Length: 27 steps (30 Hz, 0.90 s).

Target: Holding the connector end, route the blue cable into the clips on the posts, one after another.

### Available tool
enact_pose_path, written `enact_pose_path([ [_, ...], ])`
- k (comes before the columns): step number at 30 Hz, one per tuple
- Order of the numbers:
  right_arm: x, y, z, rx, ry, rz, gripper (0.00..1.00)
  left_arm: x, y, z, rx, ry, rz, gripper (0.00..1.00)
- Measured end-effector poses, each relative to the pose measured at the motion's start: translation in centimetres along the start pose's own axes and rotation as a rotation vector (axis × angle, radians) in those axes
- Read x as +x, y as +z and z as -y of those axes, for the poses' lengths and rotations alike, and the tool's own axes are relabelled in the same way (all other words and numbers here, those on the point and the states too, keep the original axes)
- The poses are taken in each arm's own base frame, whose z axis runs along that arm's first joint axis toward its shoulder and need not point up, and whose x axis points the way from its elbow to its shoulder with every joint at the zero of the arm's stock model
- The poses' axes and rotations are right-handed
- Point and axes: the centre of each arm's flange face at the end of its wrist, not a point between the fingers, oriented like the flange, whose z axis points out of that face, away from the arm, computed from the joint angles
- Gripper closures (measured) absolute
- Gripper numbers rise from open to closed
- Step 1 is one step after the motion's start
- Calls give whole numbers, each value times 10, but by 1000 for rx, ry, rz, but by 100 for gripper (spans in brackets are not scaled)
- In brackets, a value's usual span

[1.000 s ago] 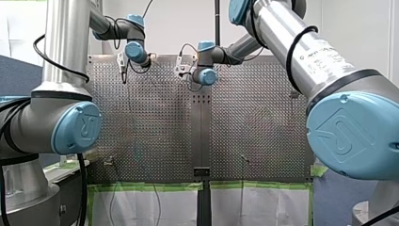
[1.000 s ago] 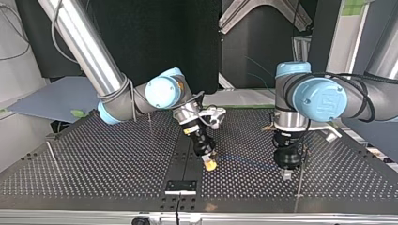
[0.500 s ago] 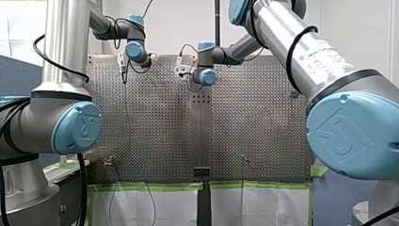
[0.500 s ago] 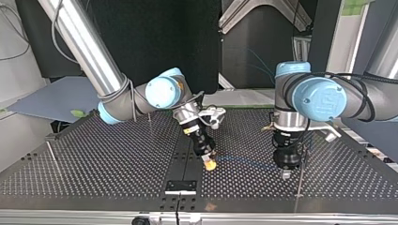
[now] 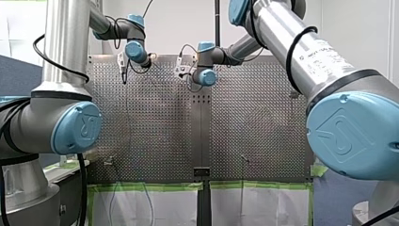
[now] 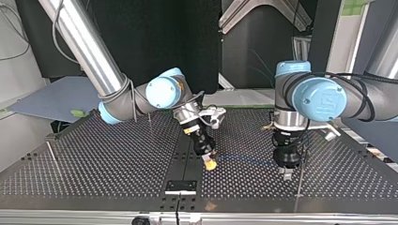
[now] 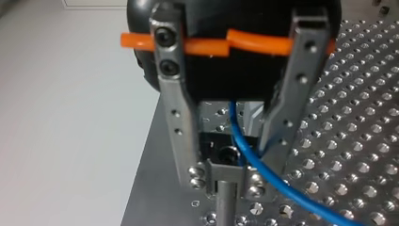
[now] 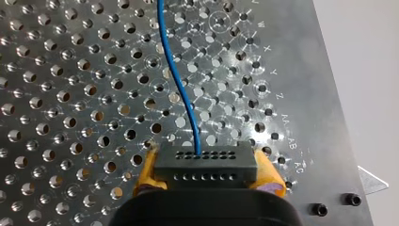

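My right pincer (image 6: 210, 163) tilts toward five o'clock, clamping the connector (image 8: 206, 165). My left pincer (image 7: 227, 176) hangs vertical, narrowly parted astride the cable (image 8: 181, 89).

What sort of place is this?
Probably a robotics lab test bench: my left arm and my right arm over a perforated table, green tape along its edge, my right gripper holding the connector of a blue cable.

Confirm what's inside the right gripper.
My right gripper clamps a black connector between yellow pads, blue cable leaving its front. The connector's rear is covered by the gripper body.
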Motion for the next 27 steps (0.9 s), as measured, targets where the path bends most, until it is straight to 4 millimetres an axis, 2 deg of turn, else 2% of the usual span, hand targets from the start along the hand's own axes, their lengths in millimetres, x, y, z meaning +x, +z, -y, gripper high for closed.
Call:
enact_pose_path([
  [2, -1, 0, 0, 0, 0, 1, 100, 0, 0, 0, 1, 0, -1, 73],
  [3, -1, 0, 0, 0, 0, 1, 100, 0, 0, 1, 1, 0, -1, 73],
  [5, -1, 0, 0, 0, 0, 2, 100, 0, -1, 1, 2, 1, -2, 84],
  [6, -1, 0, 0, 0, 0, 2, 100, 0, -1, 1, 3, 1, -2, 84],
  [8, -1, 0, 0, -1, 0, 2, 100, 0, -1, 2, 4, 2, -2, 93],
  [9, -2, 0, 0, 0, 0, 3, 100, 0, -1, 2, 4, 3, -3, 93],
  [11, -2, 0, 0, 0, -1, 4, 100, 0, -1, 2, 5, 4, -3, 100],
  [27, -8, -2, -2, -5, -2, 15, 100, 2, -2, 4, 6, -2, -13, 100],
])
